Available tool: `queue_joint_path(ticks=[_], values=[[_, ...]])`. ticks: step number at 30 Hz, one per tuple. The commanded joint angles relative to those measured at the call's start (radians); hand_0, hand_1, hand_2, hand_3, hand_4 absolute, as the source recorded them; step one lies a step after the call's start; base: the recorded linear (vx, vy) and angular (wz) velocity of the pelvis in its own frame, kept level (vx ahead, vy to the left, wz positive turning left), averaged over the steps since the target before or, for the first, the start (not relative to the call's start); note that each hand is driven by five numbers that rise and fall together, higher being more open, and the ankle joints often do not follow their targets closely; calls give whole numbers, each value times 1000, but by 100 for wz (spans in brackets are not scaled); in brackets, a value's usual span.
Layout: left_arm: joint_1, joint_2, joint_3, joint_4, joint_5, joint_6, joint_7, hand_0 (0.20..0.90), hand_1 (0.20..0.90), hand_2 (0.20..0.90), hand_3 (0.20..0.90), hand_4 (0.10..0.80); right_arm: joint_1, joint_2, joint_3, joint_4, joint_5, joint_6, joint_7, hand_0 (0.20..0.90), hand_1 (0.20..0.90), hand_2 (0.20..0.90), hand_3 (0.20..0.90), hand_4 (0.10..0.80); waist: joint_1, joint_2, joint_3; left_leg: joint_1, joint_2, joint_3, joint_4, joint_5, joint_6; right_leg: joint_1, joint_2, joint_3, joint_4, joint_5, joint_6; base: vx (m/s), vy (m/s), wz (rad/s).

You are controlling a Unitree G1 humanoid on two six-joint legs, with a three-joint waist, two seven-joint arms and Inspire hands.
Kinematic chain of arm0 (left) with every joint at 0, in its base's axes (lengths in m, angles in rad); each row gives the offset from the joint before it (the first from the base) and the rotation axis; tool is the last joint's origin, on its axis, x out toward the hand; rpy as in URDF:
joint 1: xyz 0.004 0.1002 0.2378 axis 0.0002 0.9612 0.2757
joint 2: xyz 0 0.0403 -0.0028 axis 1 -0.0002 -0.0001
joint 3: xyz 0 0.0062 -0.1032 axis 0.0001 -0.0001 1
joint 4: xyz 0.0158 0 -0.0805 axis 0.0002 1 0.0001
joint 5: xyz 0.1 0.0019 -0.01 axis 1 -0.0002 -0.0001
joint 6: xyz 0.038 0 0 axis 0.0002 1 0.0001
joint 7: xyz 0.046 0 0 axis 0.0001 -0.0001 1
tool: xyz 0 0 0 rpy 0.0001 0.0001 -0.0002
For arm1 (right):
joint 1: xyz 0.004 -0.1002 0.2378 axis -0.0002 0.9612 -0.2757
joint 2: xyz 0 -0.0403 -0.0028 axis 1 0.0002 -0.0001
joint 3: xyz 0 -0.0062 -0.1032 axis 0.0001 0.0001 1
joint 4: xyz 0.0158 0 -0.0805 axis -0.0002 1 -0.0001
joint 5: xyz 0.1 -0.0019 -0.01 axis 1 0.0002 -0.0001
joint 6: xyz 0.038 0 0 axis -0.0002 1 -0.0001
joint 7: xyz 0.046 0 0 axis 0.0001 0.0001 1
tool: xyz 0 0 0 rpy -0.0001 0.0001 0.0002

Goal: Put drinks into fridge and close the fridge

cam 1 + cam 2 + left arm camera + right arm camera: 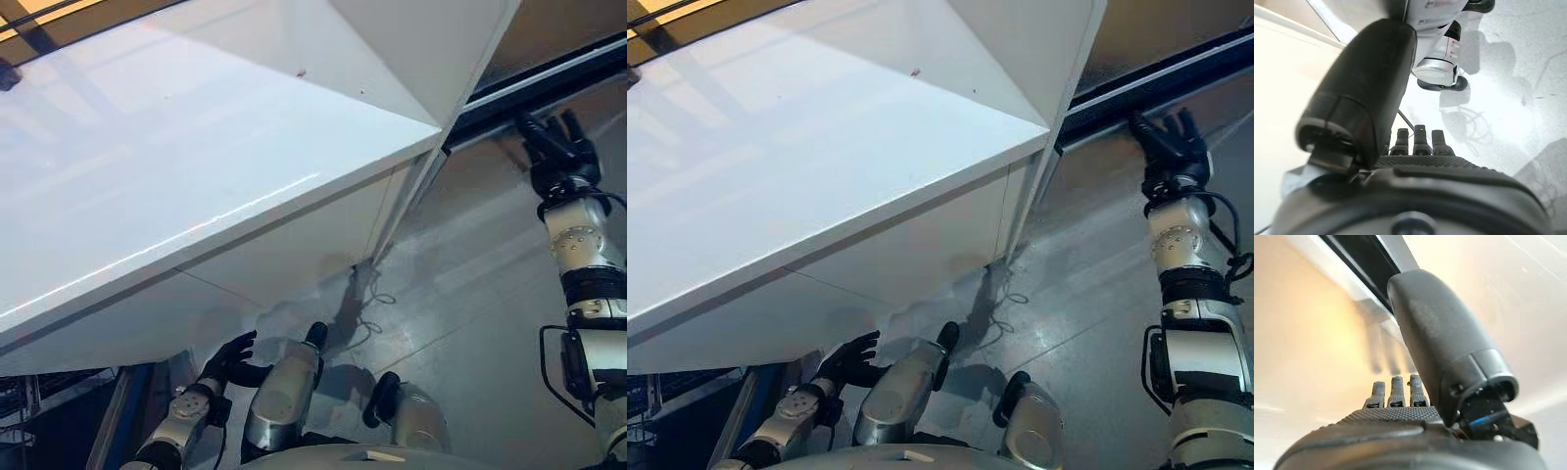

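My left hand (227, 360) is low at the lower left, under the overhanging edge of a white counter (176, 166). Its fingers are straight and hold nothing, as the left wrist view (1366, 93) also shows. My right hand (558, 152) is raised at the upper right above the grey floor, next to a dark rail (549, 83). Its fingers are spread and empty; in the right wrist view (1440, 333) they point at a pale wall and the rail.
The glossy white counter slopes across most of the eye views. A tall white panel (421, 49) stands at its far right corner. The grey floor (460, 274) lies to the right of the counter. A blue frame (118, 421) shows at the lower left.
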Motion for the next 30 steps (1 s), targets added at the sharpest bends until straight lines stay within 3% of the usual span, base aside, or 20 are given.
queue_joint_path(ticks=[1, 9, 16, 24, 27, 30], values=[[67, 63, -7, -43, 39, -30, -5, 900, 900, 900, 900, 800, -93, -49, 3, -76, -27, -70, 33, 900, 900, 900, 900, 800, -2, -26, -108, 69, -17, 104, -13, -143, 88, 5, 68, 24, 25, -4, -63, 0, 0, 0], [57, 67, -6, -34, 61, -21, -13, 900, 900, 900, 900, 800, -73, -49, -8, -78, -32, -73, 20, 900, 900, 900, 900, 800, -20, -42, -121, 92, -11, 126, -43, -138, 90, 23, 87, 47, -40, 25, -48, -7, -7, -1], [43, 62, 20, 0, 40, 11, -34, 900, 900, 900, 900, 800, 12, -19, 9, -110, -78, -22, 64, 900, 900, 900, 900, 800, -69, -68, -154, 123, 4, 176, -112, -117, 87, 36, 118, 87, -167, 89, -25, -63, -4, -18], [39, 14, 88, 49, -63, 54, -45, 900, 900, 900, 900, 800, 336, 136, 57, -173, -230, 124, 190, 900, 900, 900, 900, 800, -149, -98, -241, 193, 44, 273, -253, -77, 66, 76, 159, 139, -353, 174, 6, -80, -10, -43], [41, -5, 121, 58, -89, 75, -58, 900, 900, 900, 900, 800, 510, 201, 57, -141, -315, 148, 264, 900, 900, 900, 900, 800, -179, -98, -282, 228, 61, 308, -325, -53, 52, 99, 174, 141, -408, 192, 15, -69, -28, -36], [35, -12, 138, 81, -87, 87, -77, 900, 900, 900, 900, 800, 579, 251, 60, -85, -341, 142, 284, 900, 900, 900, 900, 800, -197, -96, -302, 247, 63, 323, -347, -48, 47, 114, 183, 144, -436, 200, 16, -56, -11, -25]])
